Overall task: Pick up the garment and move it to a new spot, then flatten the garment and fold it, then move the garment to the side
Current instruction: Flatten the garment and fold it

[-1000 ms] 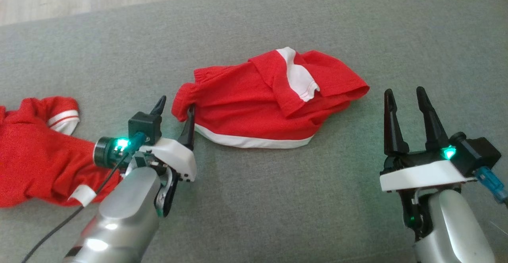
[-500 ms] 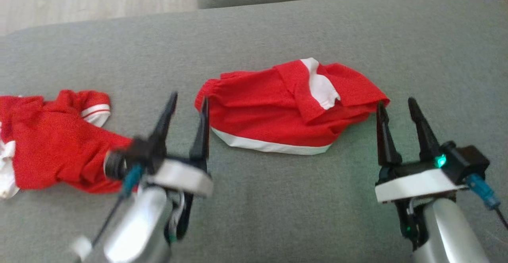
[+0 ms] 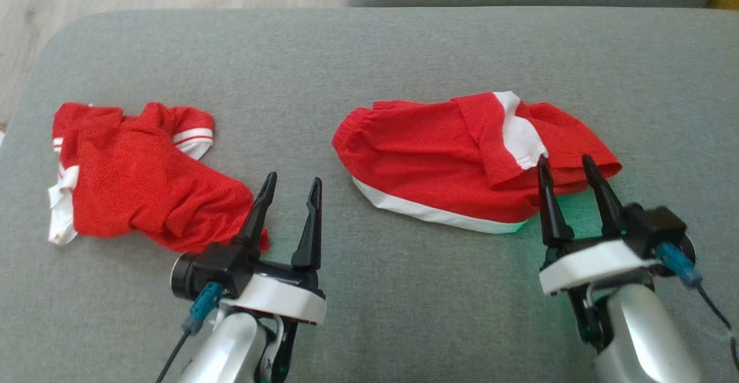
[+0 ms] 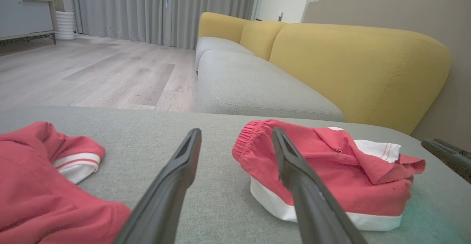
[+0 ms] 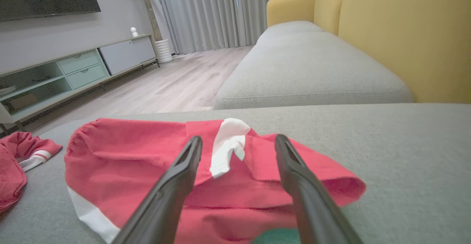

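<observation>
Pick-up pending, we judge: crumpled red-and-white fabric shorts (image 3: pixel 427 157) sit mid grey upholstered cushion (image 3: pixel 369 54); left gripper (image 3: pixel 293 178) and right gripper (image 3: pixel 564 159) gape empty, next pinching a hem.

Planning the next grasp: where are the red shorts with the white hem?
In the head view, the red shorts with the white hem lie right of centre on the grey cushion, just beyond the right gripper.
</observation>
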Tool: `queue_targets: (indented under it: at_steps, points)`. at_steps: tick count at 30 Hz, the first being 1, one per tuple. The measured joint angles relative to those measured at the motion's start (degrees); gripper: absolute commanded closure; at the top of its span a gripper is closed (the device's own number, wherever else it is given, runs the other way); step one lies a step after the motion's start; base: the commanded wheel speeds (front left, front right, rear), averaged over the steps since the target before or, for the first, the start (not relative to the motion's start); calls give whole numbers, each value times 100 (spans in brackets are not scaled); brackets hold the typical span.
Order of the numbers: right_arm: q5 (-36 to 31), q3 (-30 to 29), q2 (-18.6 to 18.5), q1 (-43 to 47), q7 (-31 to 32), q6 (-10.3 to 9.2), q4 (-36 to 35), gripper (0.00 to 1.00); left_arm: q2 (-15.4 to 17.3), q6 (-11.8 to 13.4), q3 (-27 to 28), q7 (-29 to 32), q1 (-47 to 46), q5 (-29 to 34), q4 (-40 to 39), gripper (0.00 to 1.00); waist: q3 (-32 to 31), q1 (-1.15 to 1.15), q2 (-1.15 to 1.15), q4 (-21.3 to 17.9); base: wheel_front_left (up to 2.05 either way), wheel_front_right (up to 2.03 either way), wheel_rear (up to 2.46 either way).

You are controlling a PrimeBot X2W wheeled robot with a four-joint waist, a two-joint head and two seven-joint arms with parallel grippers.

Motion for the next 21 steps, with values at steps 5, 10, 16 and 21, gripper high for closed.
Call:
queue_targets:
  at_steps: [5, 10, 16, 21]
  points:
    - [-89, -54, -2, -511, 167, 0, 665, 0, -69, -88, 120, 0, 9, 64, 33, 0, 47, 0, 0, 178, 0, 0, 0]
    - [30, -138, -7, -931, 412, 0, 1473, 100, -192, -142, 130, 0, 9, 131, 82, 0, 148, 1, 0, 291, 0, 0, 0]
    - [-100, -186, -7, -1370, 300, 0, 1858, 100, -238, -191, 170, 0, 8, 154, 152, 0, 194, 1, 0, 300, 0, 0, 0]
    - [-255, -421, -271, -1955, 263, 0, 1850, 100, -315, -286, 221, 0, 3, 155, 166, 0, 222, 1, 0, 336, 0, 0, 0]
